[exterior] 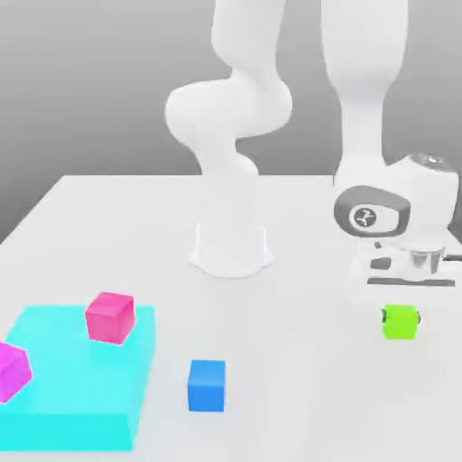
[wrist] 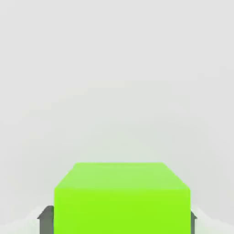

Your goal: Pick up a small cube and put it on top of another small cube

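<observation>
White desk [exterior: 298, 361] under a grey backdrop carries the claw [exterior: 401, 318] clamped on the lime-green cube [exterior: 401, 322] at the exterior view's right, well apart from the blue cube [exterior: 207, 385] beside the cyan block [exterior: 81, 397].

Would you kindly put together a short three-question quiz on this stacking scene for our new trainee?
1. True or false: the green cube sits between the gripper fingers.
2. How many pink cubes rest on the cyan block?
3. In the exterior view, the blue cube lies: A) on the cyan block; B) on the table, between the cyan block and the green cube; C) under the green cube.

Key: 1 true; 2 two; 3 B.
</observation>
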Robot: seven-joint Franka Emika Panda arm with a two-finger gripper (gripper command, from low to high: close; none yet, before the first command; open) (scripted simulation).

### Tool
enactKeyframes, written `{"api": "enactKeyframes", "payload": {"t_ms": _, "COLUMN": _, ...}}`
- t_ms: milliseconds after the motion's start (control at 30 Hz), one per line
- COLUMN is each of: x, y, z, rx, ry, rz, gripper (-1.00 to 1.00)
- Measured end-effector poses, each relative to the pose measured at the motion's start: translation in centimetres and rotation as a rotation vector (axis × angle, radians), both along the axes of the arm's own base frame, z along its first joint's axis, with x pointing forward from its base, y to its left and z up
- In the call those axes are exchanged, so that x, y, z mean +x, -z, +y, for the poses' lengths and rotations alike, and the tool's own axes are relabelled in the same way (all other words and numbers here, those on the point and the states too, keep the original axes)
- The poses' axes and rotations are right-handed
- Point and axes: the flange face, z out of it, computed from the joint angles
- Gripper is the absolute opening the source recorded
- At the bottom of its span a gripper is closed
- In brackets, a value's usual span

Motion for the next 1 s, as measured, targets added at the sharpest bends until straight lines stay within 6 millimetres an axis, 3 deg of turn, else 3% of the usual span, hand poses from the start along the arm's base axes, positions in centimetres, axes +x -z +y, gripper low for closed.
{"api": "enactKeyframes", "payload": {"t_ms": 100, "x": 0.0, "y": -0.5, "z": 0.1, "rx": 0.002, "ry": 0.001, "rz": 0.0, "gripper": -1.0}}
{"api": "enactKeyframes", "payload": {"t_ms": 467, "x": 0.2, "y": -6.3, "z": -0.1, "rx": -0.002, "ry": 0.003, "rz": -0.002, "gripper": -1.0}}
{"api": "enactKeyframes", "payload": {"t_ms": 600, "x": 7.8, "y": -7.6, "z": -7.9, "rx": -0.023, "ry": 0.225, "rz": -0.008, "gripper": -1.0}}
{"api": "enactKeyframes", "payload": {"t_ms": 733, "x": 13.1, "y": -9.1, "z": -17.7, "rx": -0.03, "ry": 0.446, "rz": -0.007, "gripper": -1.0}}
{"api": "enactKeyframes", "payload": {"t_ms": 900, "x": 15.5, "y": -11.3, "z": -30.2, "rx": -0.014, "ry": 0.689, "rz": -0.001, "gripper": -1.0}}
{"api": "enactKeyframes", "payload": {"t_ms": 933, "x": 15.5, "y": -11.3, "z": -31.8, "rx": -0.009, "ry": 0.719, "rz": 0.0, "gripper": -1.0}}
{"api": "enactKeyframes", "payload": {"t_ms": 1000, "x": 15.6, "y": -10.0, "z": -33.1, "rx": -0.006, "ry": 0.744, "rz": 0.0, "gripper": -1.0}}
